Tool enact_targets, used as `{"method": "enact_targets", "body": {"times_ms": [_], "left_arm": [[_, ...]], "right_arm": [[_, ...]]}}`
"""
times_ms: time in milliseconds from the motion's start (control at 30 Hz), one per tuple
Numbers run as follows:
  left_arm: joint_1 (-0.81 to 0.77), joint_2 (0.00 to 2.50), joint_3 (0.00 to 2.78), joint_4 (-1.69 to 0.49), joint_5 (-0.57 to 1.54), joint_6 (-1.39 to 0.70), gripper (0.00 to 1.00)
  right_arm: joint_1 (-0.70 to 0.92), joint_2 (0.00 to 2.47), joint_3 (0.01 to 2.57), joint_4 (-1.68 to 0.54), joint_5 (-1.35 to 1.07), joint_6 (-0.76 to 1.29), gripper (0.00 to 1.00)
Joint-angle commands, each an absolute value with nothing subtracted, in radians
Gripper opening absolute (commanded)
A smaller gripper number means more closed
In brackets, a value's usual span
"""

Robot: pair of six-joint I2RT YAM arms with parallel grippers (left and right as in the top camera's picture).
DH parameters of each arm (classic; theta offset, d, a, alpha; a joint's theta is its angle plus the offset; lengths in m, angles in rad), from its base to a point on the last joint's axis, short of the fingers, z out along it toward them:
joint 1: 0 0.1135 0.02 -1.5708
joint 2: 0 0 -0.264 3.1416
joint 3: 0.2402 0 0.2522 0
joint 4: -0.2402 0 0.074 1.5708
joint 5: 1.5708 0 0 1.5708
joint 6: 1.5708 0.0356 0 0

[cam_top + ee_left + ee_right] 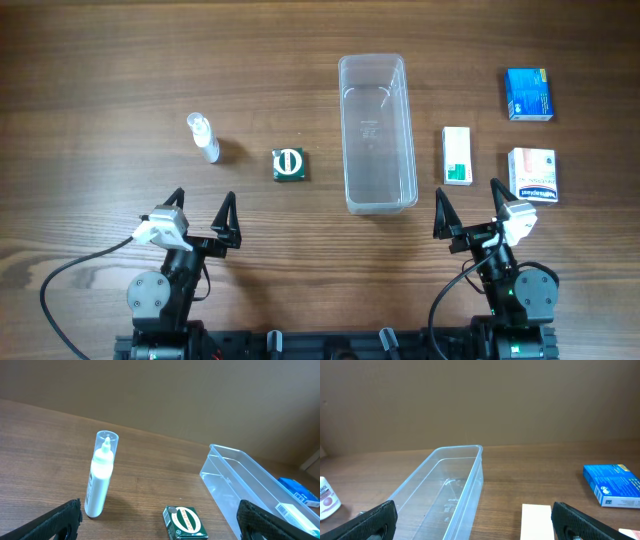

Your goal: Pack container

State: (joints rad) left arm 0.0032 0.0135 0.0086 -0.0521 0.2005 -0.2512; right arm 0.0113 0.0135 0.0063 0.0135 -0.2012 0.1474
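Resting back at the near edge of the desk (pixel 100 80), both arms have nothing in hand: the left gripper (pixel 203 202) has its jaws spread wide and empty, and the right gripper (pixel 467 192) is likewise spread wide and empty. The container (pixel 377 135), a clear plastic tub, lies about mid-desk, a little toward the right edge, with its long sides running from the near edge toward the far edge. It looks empty in the overhead and in both wrist views. Toward the left edge a white bottle (pixel 204 137) with a clear cap stands upright. A dark green box (pixel 289 165) lies flat between the bottle and the container, apart from both. On the other side, a white-and-green box (pixel 458 156) lies just beside the container's right wall, and a white-and-pink box (pixel 532 175) lies nearer the right edge. A blue box (pixel 529 94) lies beyond that, toward the far right corner. By my reading, packing has not begun, and the step in hand is choosing a first item. The next move would call for one arm to reach forward and lower its spread jaws around a nearby item: the dark green box for the left, the white-and-green box for the right. It would then close, lift and carry the item over the container's rim.
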Motion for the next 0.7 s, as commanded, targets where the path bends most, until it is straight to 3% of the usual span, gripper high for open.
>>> {"method": "enact_targets", "body": {"times_ms": [0,533,667], "left_arm": [[0.011,0.003,0.006,-0.057,0.212,-0.239,1.0],[0.011,0.006,0.006,-0.057,0.212,-0.239,1.0],[0.011,0.007,0.006,-0.057,0.212,-0.239,1.0]], "right_arm": [[0.005,0.009,0.005,0.015,-0.195,0.133,1.0],[0.005,0.009,0.005,0.03,-0.195,0.134,1.0],[0.005,0.009,0.005,0.052,-0.229,0.215,1.0]]}}
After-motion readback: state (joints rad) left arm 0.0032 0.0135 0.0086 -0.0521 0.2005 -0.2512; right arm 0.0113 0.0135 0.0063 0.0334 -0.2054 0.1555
